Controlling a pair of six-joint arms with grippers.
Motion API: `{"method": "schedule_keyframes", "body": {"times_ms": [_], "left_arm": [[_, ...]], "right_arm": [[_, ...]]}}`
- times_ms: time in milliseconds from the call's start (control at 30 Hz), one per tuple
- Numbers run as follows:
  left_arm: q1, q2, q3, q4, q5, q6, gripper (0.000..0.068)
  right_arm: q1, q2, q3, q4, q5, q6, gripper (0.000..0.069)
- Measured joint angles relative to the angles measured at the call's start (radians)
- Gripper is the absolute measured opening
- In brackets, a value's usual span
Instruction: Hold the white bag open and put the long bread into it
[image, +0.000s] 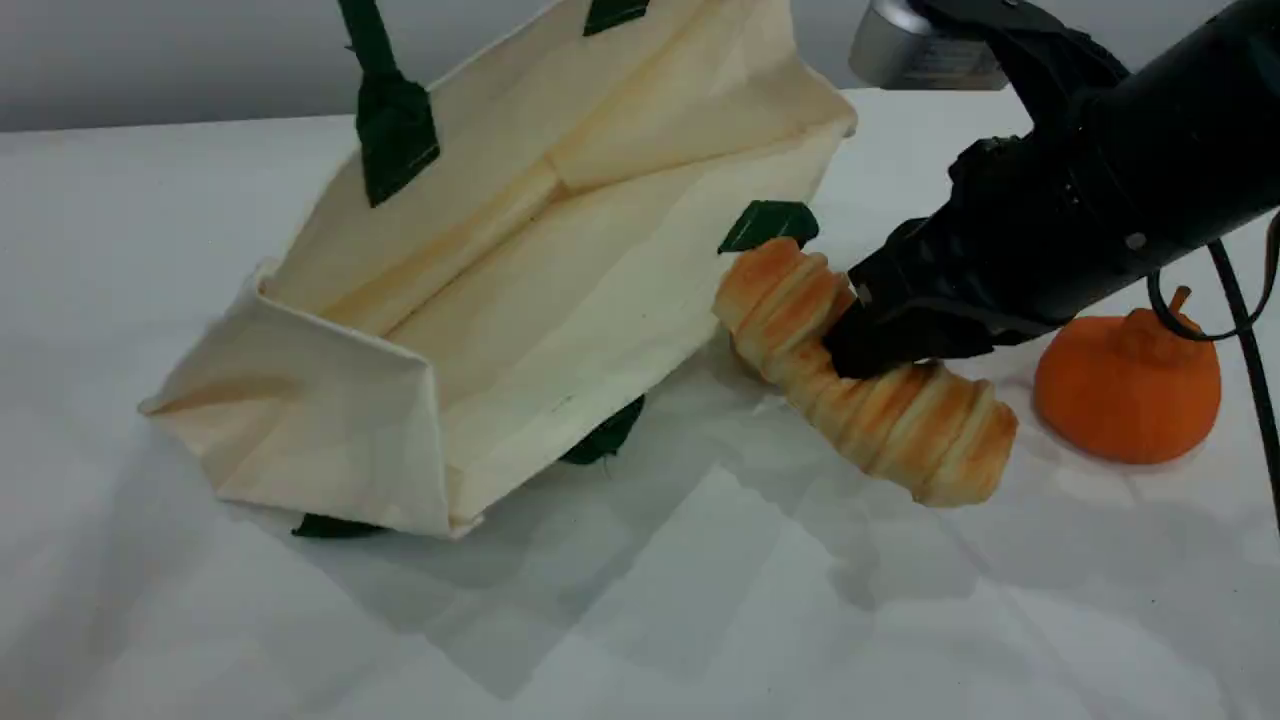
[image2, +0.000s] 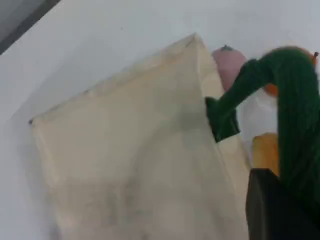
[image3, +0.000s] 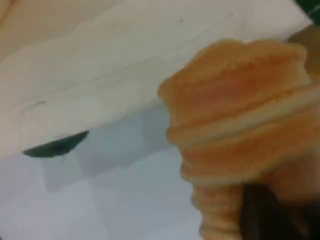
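1. The right gripper (image: 860, 345) was clenched across the middle of the long golden-orange ridged bread loaf (image: 880, 400), its dark fingers pressed onto the loaf's upper side.
2. The loaf was held just above the white table (image: 700, 600), slanted, its far end just beside the mouth of the large cream-white canvas bag (image: 520, 300) and touching the edge there.
3. Judged from its look, the loaf was light and fairly stiff, with ridges that give the fingers purchase; a mid-length hold suited it, since an end grip would let it swing.
4. Beyond the gripper's wrist, well apart from the bag, sat a round orange fruit with a stem (image: 1128, 385).
5. The left gripper (image2: 280, 210) was shut on the dark green rope handle (image2: 295, 125), lifting the bag's upper side so the mouth gaped toward the loaf.
6. The canvas looked soft and floppy, likely to sag if slackened.
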Motion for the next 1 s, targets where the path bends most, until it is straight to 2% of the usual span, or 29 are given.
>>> {"method": "schedule_keyframes", "body": {"times_ms": [200,300,633,767,1000], "left_arm": [[0.000,0.004,0.000,-0.005,-0.002,0.038,0.0081],[-0.001,0.011,0.001,-0.056,-0.002,0.060,0.0081],[-0.102,0.091,0.003,-0.024,-0.004,0.103,0.0081],[-0.117,0.073,0.002,-0.077,-0.004,0.127,0.0081],[-0.118,0.026,-0.003,-0.070,0.000,0.105,0.0081]], "right_arm": [[0.000,0.000,0.000,0.000,0.000,0.000,0.0074],[0.000,0.000,0.000,-0.001,0.000,0.000,0.0071],[0.000,-0.094,0.000,-0.015,-0.026,0.000,0.0071],[0.000,-0.117,0.000,-0.018,-0.038,0.000,0.0071],[0.000,-0.117,0.000,-0.018,-0.045,0.000,0.0071]]}}
